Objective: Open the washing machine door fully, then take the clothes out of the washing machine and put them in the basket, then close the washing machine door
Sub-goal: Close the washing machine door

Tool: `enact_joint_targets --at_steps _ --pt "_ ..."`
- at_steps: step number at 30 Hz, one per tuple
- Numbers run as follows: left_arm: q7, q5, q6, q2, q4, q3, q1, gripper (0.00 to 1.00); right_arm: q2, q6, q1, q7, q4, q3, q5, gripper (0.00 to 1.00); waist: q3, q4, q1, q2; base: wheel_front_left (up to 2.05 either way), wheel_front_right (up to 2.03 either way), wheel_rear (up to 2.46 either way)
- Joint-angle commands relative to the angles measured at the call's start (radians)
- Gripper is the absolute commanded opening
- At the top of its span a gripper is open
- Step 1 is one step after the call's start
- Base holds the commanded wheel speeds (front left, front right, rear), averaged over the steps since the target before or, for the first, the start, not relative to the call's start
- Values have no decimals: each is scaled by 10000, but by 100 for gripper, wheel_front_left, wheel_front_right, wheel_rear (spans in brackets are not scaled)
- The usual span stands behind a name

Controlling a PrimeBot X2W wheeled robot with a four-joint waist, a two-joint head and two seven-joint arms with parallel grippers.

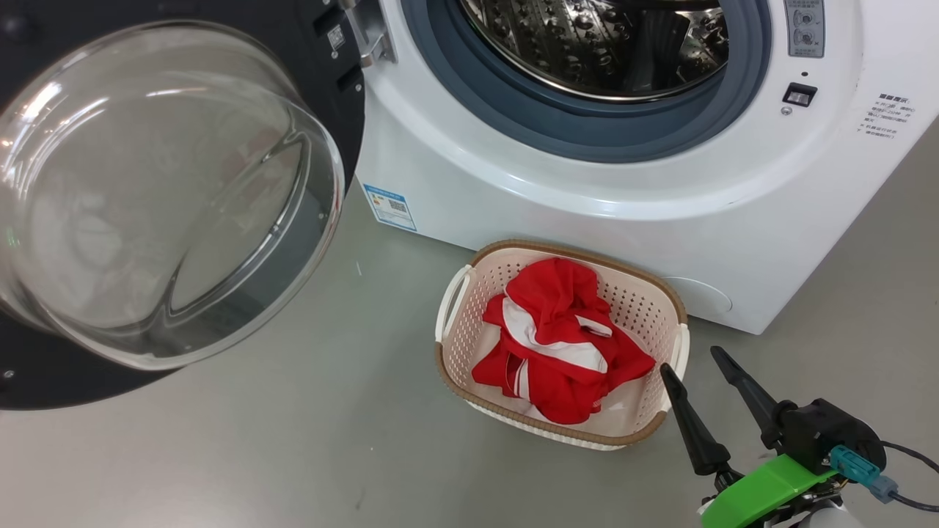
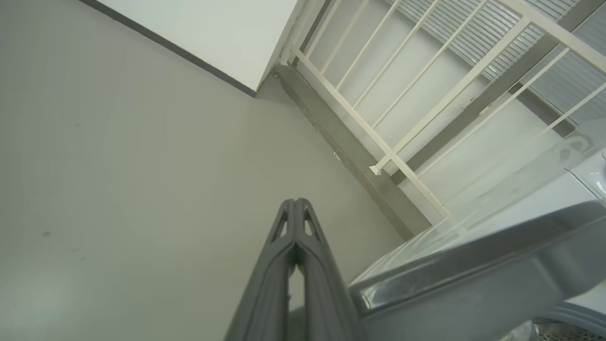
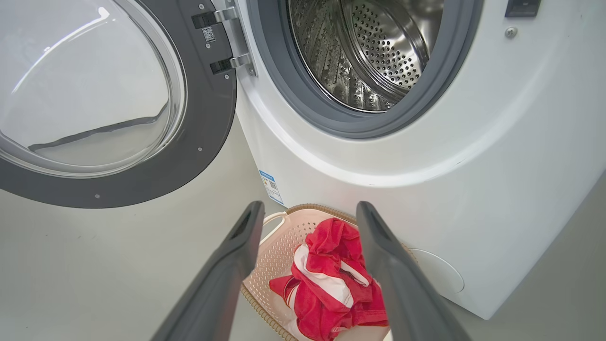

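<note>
Right gripper point(image 1: 689, 361), tapered dark fingers spread apart and empty, hovers just beside the basket point(image 1: 461, 293) of perforated cream plastic, where crumpled red clothes point(image 1: 561, 345) lie. Behind it stands the washing machine point(image 1: 587, 205), its glossy black-rimmed washing machine door point(image 1: 330, 88) swung wide. Left gripper point(image 2: 296, 203): fingers pressed together.

door point(image 1: 169, 198) open at left, drum point(image 1: 594, 44) unobstructed

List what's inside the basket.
The red and white clothes lie bunched in the basket, filling most of it. Whatever lies beneath them is hidden.
</note>
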Motion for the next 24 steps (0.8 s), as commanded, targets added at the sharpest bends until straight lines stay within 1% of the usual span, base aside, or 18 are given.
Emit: enact_joint_targets --at_steps 1,6,11,18,24 --pt "167 -86 -57 838 -120 162 -290 0 -75 48 -302 -65 -240 265 -149 100 5 -9 0 0 0 0 0" --pt "1260 -348 -57 742 85 -88 -319 0 -55 48 -291 -65 -221 272 -146 100 2 -18 0 0 0 0 0" --pt "2027 -590 -57 637 -147 -308 -195 0 -30 48 -291 -65 -222 255 -155 100 -27 -26 0 0 0 0 0" --pt "3078 -1140 -57 514 -1154 -604 328 0 -28 48 -280 -65 -226 205 -129 100 -129 -38 0 0 0 0 0" --pt "3941 -1691 -57 572 -2230 -829 1098 0 17 48 -184 -65 -222 167 -90 100 -347 -57 0 0 0 0 0"
